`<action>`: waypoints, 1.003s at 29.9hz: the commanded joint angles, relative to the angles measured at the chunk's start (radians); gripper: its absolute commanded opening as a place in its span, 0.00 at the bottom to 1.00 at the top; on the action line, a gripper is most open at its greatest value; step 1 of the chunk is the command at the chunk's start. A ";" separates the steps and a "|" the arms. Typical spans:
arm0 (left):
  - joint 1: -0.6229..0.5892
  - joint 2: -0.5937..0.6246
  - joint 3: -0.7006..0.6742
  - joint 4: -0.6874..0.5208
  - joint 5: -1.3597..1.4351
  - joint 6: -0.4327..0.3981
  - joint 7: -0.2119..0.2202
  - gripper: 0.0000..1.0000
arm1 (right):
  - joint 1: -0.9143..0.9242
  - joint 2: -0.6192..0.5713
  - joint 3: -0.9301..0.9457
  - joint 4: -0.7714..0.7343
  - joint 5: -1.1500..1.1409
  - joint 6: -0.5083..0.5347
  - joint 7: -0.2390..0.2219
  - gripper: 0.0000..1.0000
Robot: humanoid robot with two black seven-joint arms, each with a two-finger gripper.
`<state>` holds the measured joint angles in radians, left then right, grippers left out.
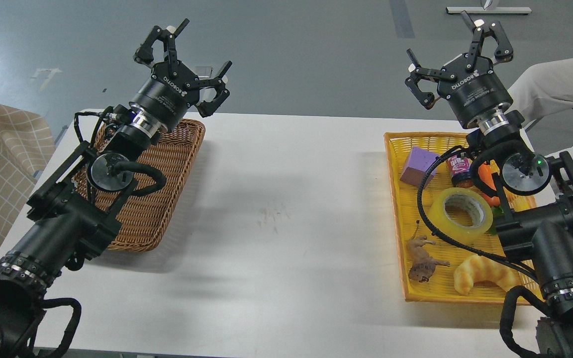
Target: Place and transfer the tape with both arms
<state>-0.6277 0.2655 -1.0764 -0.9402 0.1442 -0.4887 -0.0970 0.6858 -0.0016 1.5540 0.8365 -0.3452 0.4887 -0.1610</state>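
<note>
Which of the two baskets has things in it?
The yellow basket on the right; it holds the tape, a croissant and other items. The brown wicker basket looks empty.

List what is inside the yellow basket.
The yellow basket holds the tape, a purple block, a small jar, an orange item, an animal figure and a croissant. The right arm covers the basket's right side.
</note>
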 commanded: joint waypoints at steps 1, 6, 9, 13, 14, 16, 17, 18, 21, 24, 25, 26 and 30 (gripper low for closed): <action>0.000 0.000 -0.008 0.000 0.000 0.000 -0.004 0.98 | -0.002 0.000 0.000 0.000 0.000 0.000 -0.002 1.00; 0.000 -0.003 -0.011 0.001 -0.002 0.000 -0.007 0.98 | 0.000 0.000 0.000 0.004 0.000 0.000 -0.002 1.00; 0.000 -0.003 -0.013 0.001 -0.002 0.000 -0.007 0.98 | 0.000 0.000 0.000 0.004 0.000 0.000 -0.002 1.00; 0.000 -0.003 -0.011 0.001 -0.002 0.000 -0.009 0.98 | 0.000 -0.001 0.000 0.004 0.000 0.000 -0.002 1.00; 0.000 -0.003 -0.010 0.001 -0.002 0.000 -0.009 0.98 | 0.000 -0.001 0.000 0.004 0.000 0.000 -0.002 1.00; 0.000 -0.003 -0.007 0.001 -0.002 0.000 -0.010 0.98 | 0.000 -0.001 0.000 0.004 0.000 0.000 -0.002 1.00; 0.000 -0.005 -0.004 0.001 -0.002 0.000 -0.010 0.98 | 0.000 -0.001 -0.002 0.004 0.000 0.000 -0.002 1.00; 0.000 -0.005 -0.004 0.001 -0.002 0.000 -0.010 0.98 | 0.000 -0.001 -0.002 0.004 0.000 0.000 -0.002 1.00; 0.000 -0.005 -0.005 0.001 0.000 0.000 -0.010 0.98 | 0.000 -0.008 -0.008 0.006 -0.001 0.000 -0.003 1.00; 0.000 -0.005 -0.004 0.001 0.000 0.000 -0.010 0.98 | -0.003 -0.012 -0.012 0.006 -0.005 0.000 -0.003 1.00; 0.000 -0.005 -0.001 0.001 0.000 0.000 -0.012 0.98 | -0.003 -0.015 -0.012 0.006 -0.005 0.000 -0.005 1.00; 0.000 -0.005 -0.001 0.001 0.000 0.000 -0.012 0.98 | -0.003 -0.018 -0.012 0.006 -0.005 0.000 -0.005 1.00; 0.000 -0.005 0.003 0.001 0.000 0.000 -0.012 0.98 | -0.006 -0.026 -0.012 0.006 -0.006 0.000 -0.005 1.00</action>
<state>-0.6274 0.2608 -1.0761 -0.9388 0.1442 -0.4887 -0.1089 0.6819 -0.0219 1.5417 0.8424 -0.3506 0.4887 -0.1655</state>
